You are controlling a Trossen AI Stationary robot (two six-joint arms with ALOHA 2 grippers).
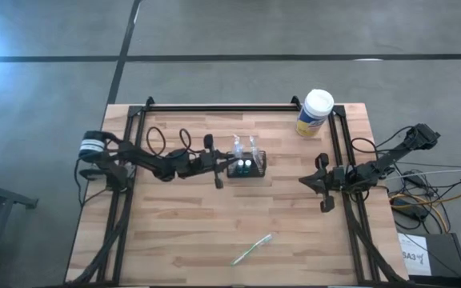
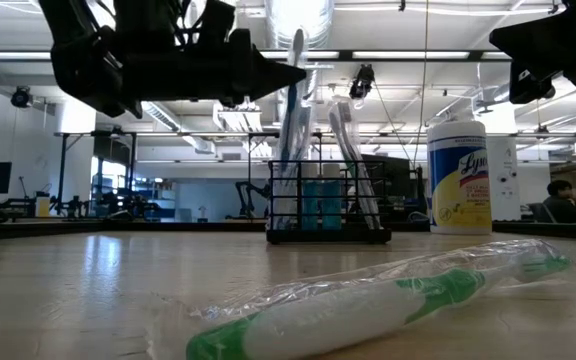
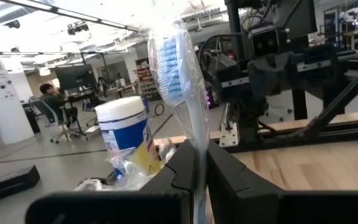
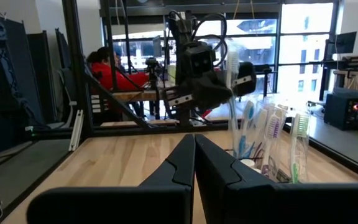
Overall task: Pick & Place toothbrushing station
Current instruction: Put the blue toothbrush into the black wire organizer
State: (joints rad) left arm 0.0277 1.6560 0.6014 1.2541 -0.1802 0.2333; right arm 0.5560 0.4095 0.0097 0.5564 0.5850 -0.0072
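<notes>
The black mesh holder (image 1: 248, 166) stands on the table's middle, with several wrapped toothbrushes upright in it; it also shows in the low view (image 2: 328, 210) and the right wrist view (image 4: 272, 177). My left gripper (image 1: 224, 166) is at the holder's left side, shut on a wrapped blue toothbrush (image 3: 174, 62). A green toothbrush in a clear wrapper (image 1: 252, 250) lies flat on the table near the front edge. My right gripper (image 1: 320, 182) is shut and empty to the right of the holder. My left gripper pinches the blue toothbrush through its clear wrapper (image 3: 199, 163) between its two fingers, below the bristle head. The fingers come level from the table's left and lie across the brush. The brush stands upright, head up, and its lower end (image 2: 284, 190) reaches down into the holder.
A white-capped canister with a yellow label (image 1: 314, 112) stands at the far right of the table. Black frame rails (image 1: 338, 152) run along both sides and the far edge. The green toothbrush lies between the holder and the front edge.
</notes>
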